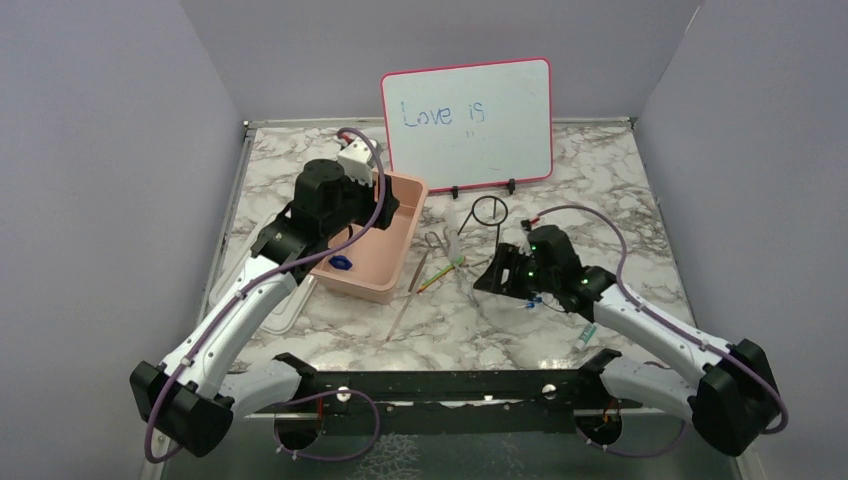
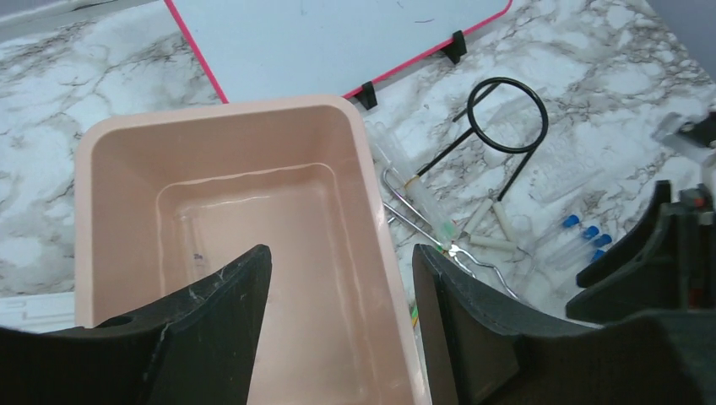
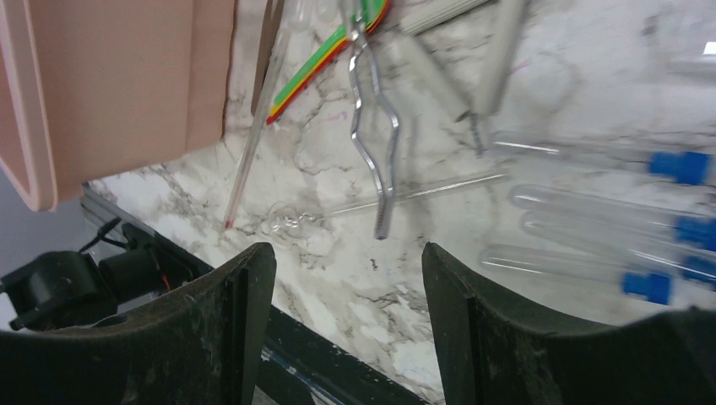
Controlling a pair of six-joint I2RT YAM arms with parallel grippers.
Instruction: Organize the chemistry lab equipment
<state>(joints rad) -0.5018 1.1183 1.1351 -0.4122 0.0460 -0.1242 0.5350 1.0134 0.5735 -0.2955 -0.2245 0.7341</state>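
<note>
**Top view:** the whiteboard (image 1: 467, 122) reads "Love is"; the pink tub (image 1: 362, 286) holds a small blue object (image 1: 340, 264).
**Left wrist:** the left gripper (image 2: 342, 278), jaws apart and empty, hangs above the tub, with the black ring stand (image 2: 445, 155) on the bench (image 2: 591, 51).
**Right wrist:** the right gripper (image 3: 348, 278), open and empty, hangs over the metal tongs (image 3: 385, 198) and blue-capped tubes (image 3: 591, 211).

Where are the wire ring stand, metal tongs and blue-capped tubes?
wire ring stand (image 2: 509, 152), left wrist view, ring's lower rim.
metal tongs (image 3: 384, 211), right wrist view, wavy end.
blue-capped tubes (image 3: 680, 167), right wrist view, top tube's cap.
</note>
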